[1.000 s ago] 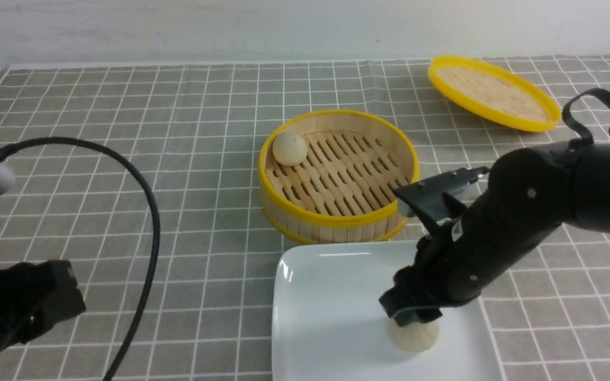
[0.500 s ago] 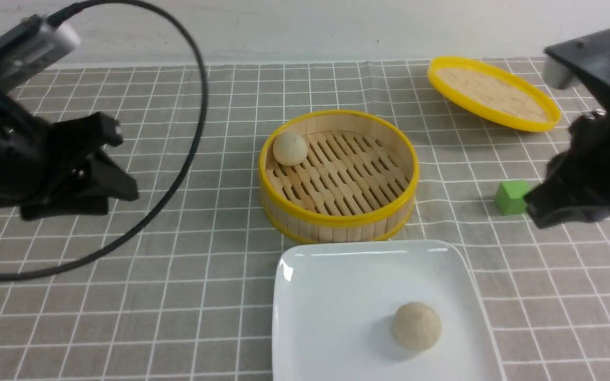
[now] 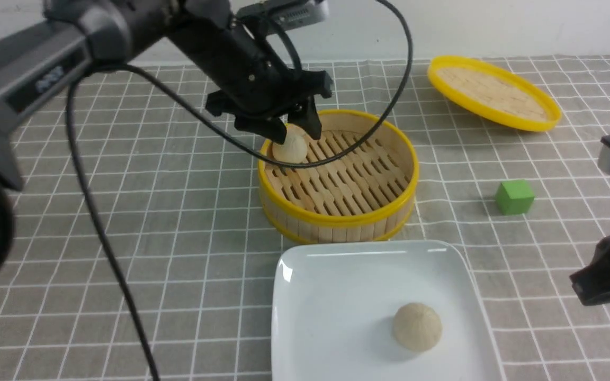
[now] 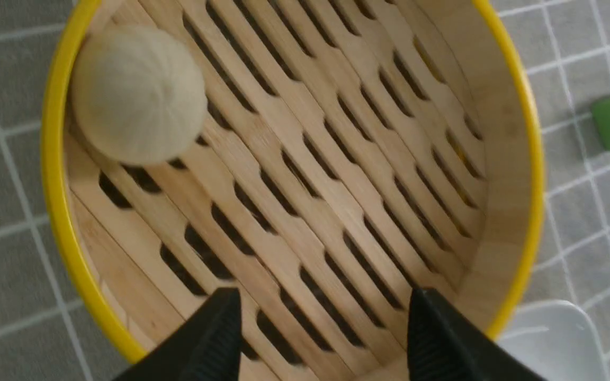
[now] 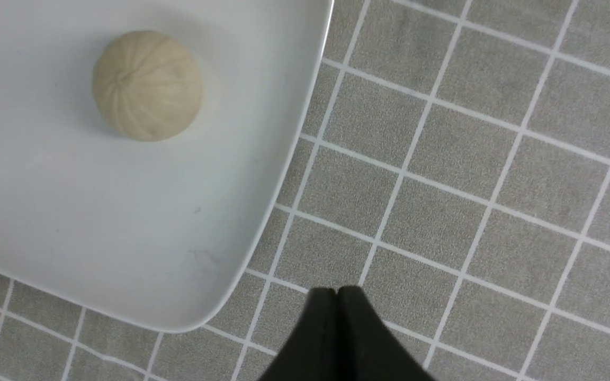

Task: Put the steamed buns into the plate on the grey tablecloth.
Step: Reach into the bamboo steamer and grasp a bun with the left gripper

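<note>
left gripper (image 3: pixel 292 129): positioned over the bamboo steamer (image 3: pixel 337 217) at the centre of the grey tablecloth (image 3: pixel 125 211); jaws spread wide, nothing between them. first steamed bun (image 3: pixel 290 149): inside the steamer, against its far-left wall. right gripper (image 5: pixel 337 290): above the cloth near the right edge, jaws pressed together, empty. second steamed bun (image 3: pixel 416 326): resting on the plate (image 3: pixel 331 296), which sits at the near edge. green cube (image 3: pixel 514 197): between the steamer and the right edge.
</note>
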Controlling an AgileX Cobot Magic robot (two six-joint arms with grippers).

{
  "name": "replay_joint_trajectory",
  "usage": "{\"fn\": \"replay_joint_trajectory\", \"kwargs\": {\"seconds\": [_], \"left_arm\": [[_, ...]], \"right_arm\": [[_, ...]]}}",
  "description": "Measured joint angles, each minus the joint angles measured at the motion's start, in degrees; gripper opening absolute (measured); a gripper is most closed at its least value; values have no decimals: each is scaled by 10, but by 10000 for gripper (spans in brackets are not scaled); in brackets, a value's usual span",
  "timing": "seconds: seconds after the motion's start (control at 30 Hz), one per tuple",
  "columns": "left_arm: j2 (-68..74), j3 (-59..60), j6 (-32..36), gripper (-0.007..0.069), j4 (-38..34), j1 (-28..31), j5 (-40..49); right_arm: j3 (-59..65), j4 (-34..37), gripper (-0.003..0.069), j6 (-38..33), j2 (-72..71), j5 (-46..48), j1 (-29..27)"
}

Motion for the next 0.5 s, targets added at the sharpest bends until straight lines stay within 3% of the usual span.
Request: {"fn": "replay_joint_trajectory", "kwargs": {"seconds": [0.2,0.5], "left_arm": [[97,-121,-27,447,72,-6,27],[145,-152,-86,402,168,-12,-35]], "right_arm": [[0,1,-8,0,0,-10,0],[0,2,-4,0,0,-26,0]]}}
